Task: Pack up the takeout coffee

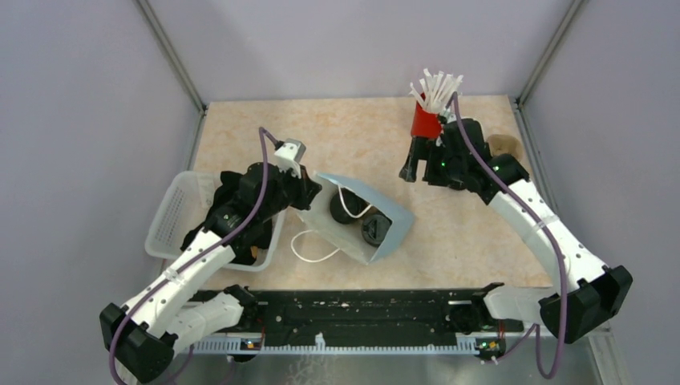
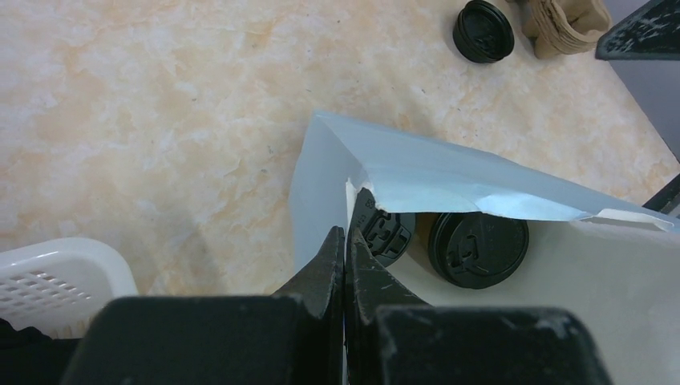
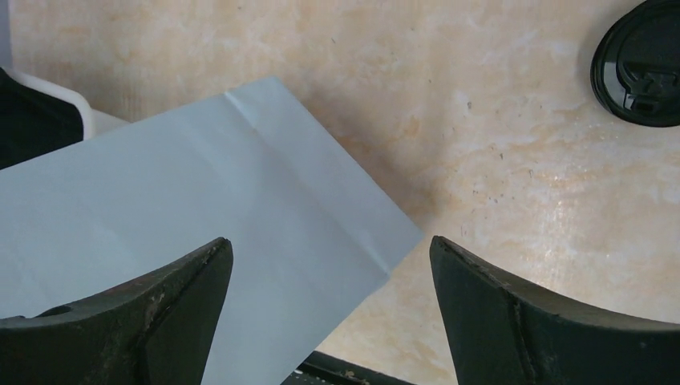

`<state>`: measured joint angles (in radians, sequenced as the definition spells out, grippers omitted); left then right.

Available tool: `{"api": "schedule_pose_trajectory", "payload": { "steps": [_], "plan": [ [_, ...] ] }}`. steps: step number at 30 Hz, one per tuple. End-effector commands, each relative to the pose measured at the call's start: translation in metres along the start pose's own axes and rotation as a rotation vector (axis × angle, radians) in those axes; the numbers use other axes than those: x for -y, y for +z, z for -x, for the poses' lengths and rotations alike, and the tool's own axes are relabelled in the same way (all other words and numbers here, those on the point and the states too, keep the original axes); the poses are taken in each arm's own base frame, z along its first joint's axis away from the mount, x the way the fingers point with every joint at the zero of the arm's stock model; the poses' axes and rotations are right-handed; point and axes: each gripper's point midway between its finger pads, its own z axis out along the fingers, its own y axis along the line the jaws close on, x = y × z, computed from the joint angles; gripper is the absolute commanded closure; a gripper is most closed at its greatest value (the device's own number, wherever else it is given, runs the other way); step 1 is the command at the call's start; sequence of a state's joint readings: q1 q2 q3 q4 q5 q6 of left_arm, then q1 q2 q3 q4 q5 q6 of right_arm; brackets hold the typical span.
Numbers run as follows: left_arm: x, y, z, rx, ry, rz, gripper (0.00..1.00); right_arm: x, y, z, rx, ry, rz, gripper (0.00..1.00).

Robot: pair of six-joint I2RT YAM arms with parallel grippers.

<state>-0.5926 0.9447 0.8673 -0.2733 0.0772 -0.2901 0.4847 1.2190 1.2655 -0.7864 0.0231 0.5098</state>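
Left end effector [image 2: 346,234], bag [image 2: 449,172] rim pinched

Two cups [image 1: 374,230] inside bag [image 1: 393,210], mid-table; basket [image 1: 171,212] left of it; straw cup [image 1: 425,123] behind, right.

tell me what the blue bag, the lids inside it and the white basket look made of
The blue bag is likely paper: matte, pale blue outside and white inside, with sharp fold creases. The lids are probably moulded plastic: black, with a slight sheen and raised embossed detail. The white basket looks like rigid plastic: smooth, with slotted mesh walls and a rounded rim.
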Motion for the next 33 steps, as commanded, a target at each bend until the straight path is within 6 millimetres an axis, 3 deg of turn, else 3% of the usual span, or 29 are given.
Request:
{"api": "schedule_pose_trajectory", "payload": {
  "steps": [1, 10, 14, 18, 21, 25, 28, 33],
  "plan": [
    [0.006, -0.004, 0.027, 0.069, -0.003, -0.001, 1.00, -0.030, -0.024, 0.033, 0.080, -0.092, 0.196, 0.07],
    [0.007, 0.000, 0.029, 0.005, -0.051, 0.022, 1.00, -0.073, -0.056, 0.011, -0.020, -0.315, 0.506, 0.08],
    [0.010, -0.001, 0.025, -0.038, -0.074, 0.019, 1.00, -0.085, -0.078, 0.002, -0.003, -0.411, 0.586, 0.05],
    [0.016, -0.005, 0.027, -0.040, -0.104, -0.003, 1.00, -0.095, -0.089, -0.019, -0.034, -0.544, 0.589, 0.03],
    [0.018, -0.007, 0.026, -0.050, -0.115, -0.010, 1.00, -0.095, -0.085, -0.025, -0.027, -0.636, 0.469, 0.03],
    [0.020, -0.009, 0.021, -0.060, -0.119, -0.027, 1.00, -0.095, -0.078, -0.013, 0.020, -0.711, 0.323, 0.03],
    [0.020, -0.009, 0.018, -0.060, -0.118, -0.033, 1.00, -0.102, -0.073, -0.006, 0.039, -0.794, 0.277, 0.05],
    [0.021, -0.011, 0.021, -0.059, -0.106, -0.033, 1.00, -0.123, -0.056, -0.013, 0.039, -0.924, 0.240, 0.08]
  ]
}}
